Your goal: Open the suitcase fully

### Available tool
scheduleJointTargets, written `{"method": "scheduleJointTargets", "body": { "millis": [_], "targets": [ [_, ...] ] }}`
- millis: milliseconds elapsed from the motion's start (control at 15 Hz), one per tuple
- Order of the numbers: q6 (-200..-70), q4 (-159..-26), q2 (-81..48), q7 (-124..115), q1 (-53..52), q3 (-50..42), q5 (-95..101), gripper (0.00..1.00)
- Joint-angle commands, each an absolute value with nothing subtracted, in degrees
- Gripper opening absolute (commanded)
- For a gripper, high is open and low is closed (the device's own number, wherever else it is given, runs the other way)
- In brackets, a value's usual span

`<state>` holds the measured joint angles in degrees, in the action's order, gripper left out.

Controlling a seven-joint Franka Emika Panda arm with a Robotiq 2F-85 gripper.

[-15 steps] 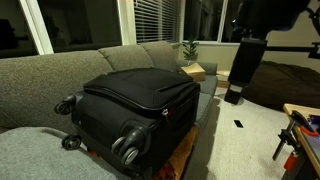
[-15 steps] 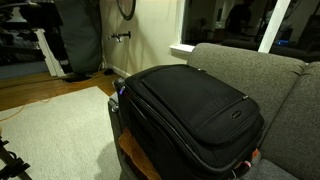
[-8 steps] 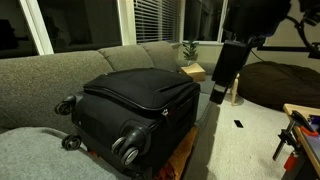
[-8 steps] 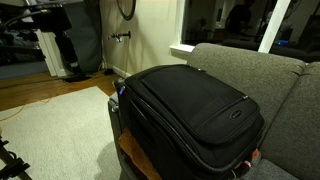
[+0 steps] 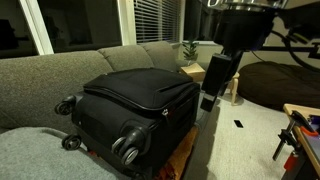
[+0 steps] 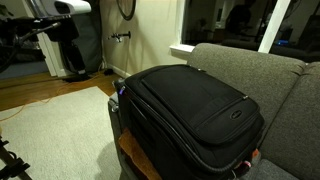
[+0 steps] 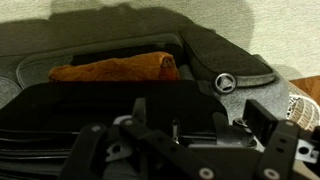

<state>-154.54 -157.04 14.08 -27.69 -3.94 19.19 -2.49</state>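
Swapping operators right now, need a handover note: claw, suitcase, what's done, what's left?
Claw: looks open and empty, in the air beside the suitcase, not touching it.
Suitcase: lies flat on the sofa, lid panel facing up and shut. The pictures do not show whether the zip is undone.
Done: nothing on the suitcase yet; the lid is not lifted.
Left: bring the claw to the lid's edge, grip it, and swing the lid all the way open.
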Motion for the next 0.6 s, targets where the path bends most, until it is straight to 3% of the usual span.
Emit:
{"method": "scheduleJointTargets", "body": {
  "millis": [0,533],
  "targets": [
    [-157.24,-156.43,11.48,-26.5,-5.25,17.41,-2.63,1.0],
    [-159.69,-155.84,8.1,-26.01,-6.45,16.55,-3.61,1.0]
  ]
}}
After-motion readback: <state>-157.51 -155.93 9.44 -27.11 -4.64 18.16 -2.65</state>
